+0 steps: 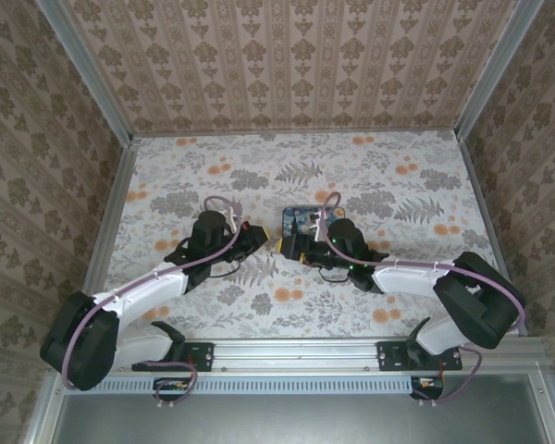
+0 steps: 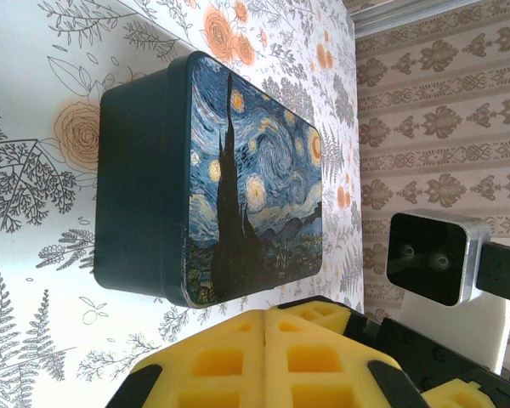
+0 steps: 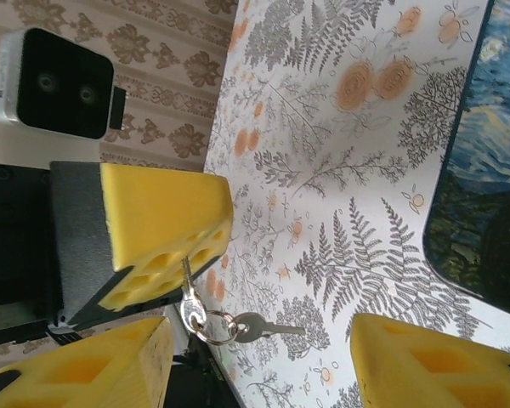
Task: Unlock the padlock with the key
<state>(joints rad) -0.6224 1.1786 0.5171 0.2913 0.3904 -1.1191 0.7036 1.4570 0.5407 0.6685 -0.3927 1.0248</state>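
The L gripper has its yellow pads pressed together, with no gap at the seam. Seen from the right wrist cam, the key is pinched at the lower edge of these pads. Its thin blade comes out of the seam and points down. Under the blade hangs a ring, and on the ring a second key lies flat and points away from the L gripper, twd the far finger of the R gripper.

The R gripper is spread. One yellow finger is just beside the hanging ring and the other is well apart from it. Nothing is btw them except the ring w/ the second key and the bare table.

In front of the L gripper tips, near but not touching, stands the box w/ a blue-yellow night-sky picture on its lid. From above, the two grippers point at each other, tips near each other. The box lies just beyond the R gripper, partly under it.

Padlock: cannot tell where it is. A dark shape is right under the ring at the bottom edge of the right wrist view, but it is cut off and not clear enough to name.
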